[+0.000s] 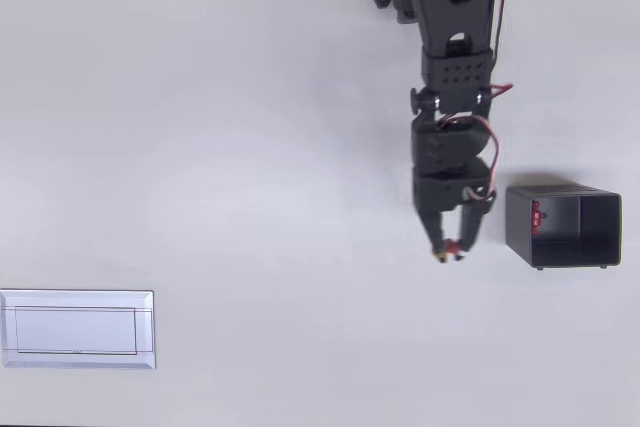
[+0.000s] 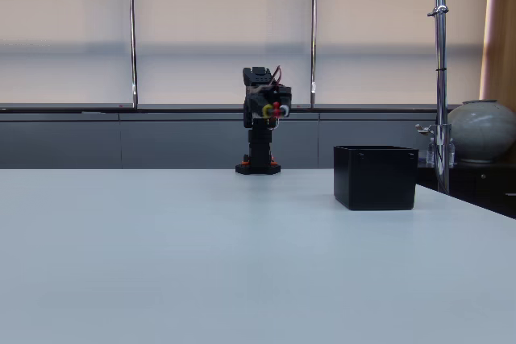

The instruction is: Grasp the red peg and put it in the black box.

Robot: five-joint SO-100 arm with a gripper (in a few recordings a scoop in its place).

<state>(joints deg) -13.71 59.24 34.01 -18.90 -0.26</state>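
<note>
Gripper [image 1: 452, 249] aloft, pinching red peg [image 1: 451, 246] (beside black box [image 1: 563, 226])

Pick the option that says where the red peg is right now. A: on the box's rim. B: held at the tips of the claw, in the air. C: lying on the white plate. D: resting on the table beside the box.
B: the peg sits pinched at the claw tips, and the fixed view shows it raised well above the table, beside the box.
</note>
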